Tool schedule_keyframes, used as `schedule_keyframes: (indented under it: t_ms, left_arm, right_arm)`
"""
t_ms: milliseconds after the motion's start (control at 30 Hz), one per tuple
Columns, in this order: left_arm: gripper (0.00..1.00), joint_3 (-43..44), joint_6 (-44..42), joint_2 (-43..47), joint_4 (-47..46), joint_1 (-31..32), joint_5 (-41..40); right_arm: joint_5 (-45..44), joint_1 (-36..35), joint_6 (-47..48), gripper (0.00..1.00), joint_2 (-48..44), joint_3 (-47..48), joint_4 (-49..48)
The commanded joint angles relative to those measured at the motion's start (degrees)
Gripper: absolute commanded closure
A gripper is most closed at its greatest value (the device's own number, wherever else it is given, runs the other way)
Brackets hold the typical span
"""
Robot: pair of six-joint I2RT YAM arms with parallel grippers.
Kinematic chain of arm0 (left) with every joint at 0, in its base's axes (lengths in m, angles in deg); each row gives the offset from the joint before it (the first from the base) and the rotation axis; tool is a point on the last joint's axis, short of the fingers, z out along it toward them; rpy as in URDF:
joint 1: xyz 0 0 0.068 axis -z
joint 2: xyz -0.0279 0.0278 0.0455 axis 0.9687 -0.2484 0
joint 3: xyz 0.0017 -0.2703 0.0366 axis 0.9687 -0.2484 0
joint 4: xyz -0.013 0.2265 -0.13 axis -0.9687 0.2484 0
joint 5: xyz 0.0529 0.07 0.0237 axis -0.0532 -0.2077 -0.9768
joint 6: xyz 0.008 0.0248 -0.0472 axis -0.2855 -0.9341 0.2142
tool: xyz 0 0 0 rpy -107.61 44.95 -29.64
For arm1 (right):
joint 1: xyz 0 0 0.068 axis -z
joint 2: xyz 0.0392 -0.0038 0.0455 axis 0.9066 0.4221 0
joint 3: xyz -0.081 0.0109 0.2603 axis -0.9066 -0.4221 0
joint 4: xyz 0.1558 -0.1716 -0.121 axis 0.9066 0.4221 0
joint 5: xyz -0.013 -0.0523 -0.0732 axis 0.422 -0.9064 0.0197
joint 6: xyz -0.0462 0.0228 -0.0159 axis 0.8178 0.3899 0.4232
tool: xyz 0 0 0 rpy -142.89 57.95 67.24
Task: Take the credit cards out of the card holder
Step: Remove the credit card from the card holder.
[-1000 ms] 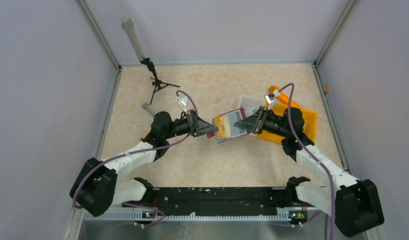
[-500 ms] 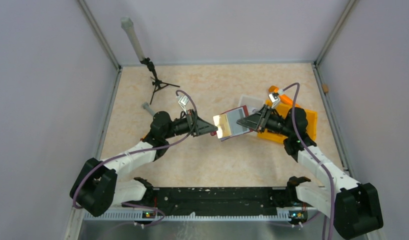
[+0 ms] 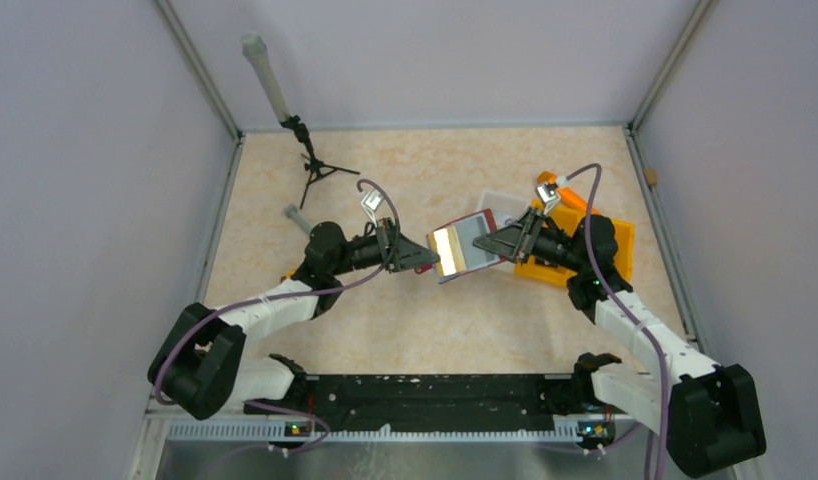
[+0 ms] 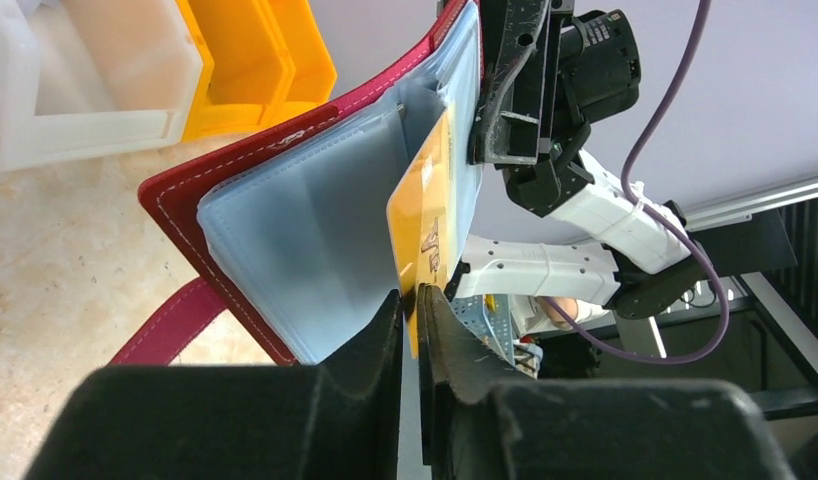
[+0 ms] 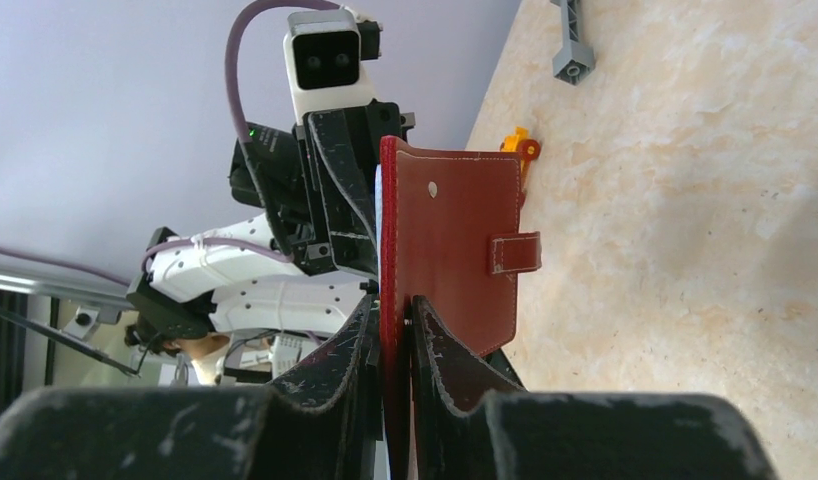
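Card holder (image 5: 450,250) held upright and open between the arms, with the right gripper (image 5: 397,305) clamped on its red cover. Tan-yellow card (image 4: 425,215) partly out of its sleeve, corner between the left gripper's (image 4: 410,295) near-closed fingers; whether they bite we cannot tell. We judge the pull should run straight along the sleeve, with the holder kept steady

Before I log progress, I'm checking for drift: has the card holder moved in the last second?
Yes. The card holder shifted slightly up-frame, toward the white tray.
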Motion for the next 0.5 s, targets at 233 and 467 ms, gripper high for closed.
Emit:
schedule_keyframes:
  t_ms: [233, 467]
  left_arm:
    - [0.75, 1.9, 3.3, -2.0, -9.7, 0.1, 1.7]
    - [0.69, 1.9, 4.4, -3.1, -12.1, 0.3, 1.4]
  right_arm:
    - [1.2, 0.4, -1.2, 1.00, 0.0, 0.6, -4.3]
    - [1.5, 0.4, -1.4, 1.00, 0.4, 0.1, -4.8]
